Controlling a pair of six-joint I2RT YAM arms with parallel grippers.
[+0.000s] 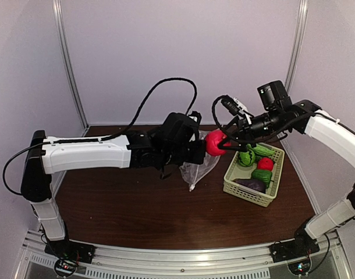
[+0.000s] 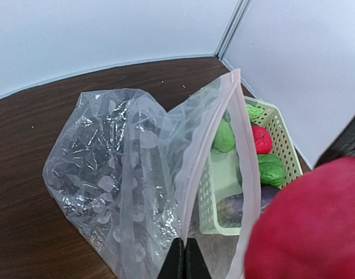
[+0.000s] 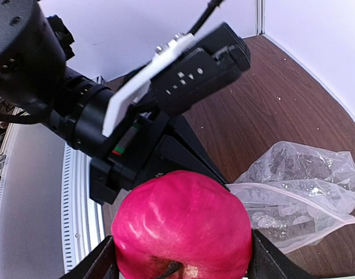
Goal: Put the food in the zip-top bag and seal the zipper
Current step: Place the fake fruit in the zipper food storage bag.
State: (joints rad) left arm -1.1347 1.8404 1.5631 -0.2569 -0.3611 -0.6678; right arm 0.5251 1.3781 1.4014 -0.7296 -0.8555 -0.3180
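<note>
Zip-top bag (image 1: pixel 196 172) partly hidden behind left end effector (image 2: pixel 183 261) overhead.

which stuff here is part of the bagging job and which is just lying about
Job in hand: zip-top bag, red toy fruit, green pieces, small red piece, purple piece.
Just lying about: pale green basket, black cable.

No text, brand, number or sign can be read in any view.

Right wrist view: a short row of small white characters is printed on the black housing (image 3: pixel 206 64) at the end of the left arm (image 3: pixel 67 110). The characters are blurred and cannot be made out.

Left wrist view: the zip-top bag (image 2: pixel 125 180) carries a white speckled print only. No letters can be distinguished in it.
</note>
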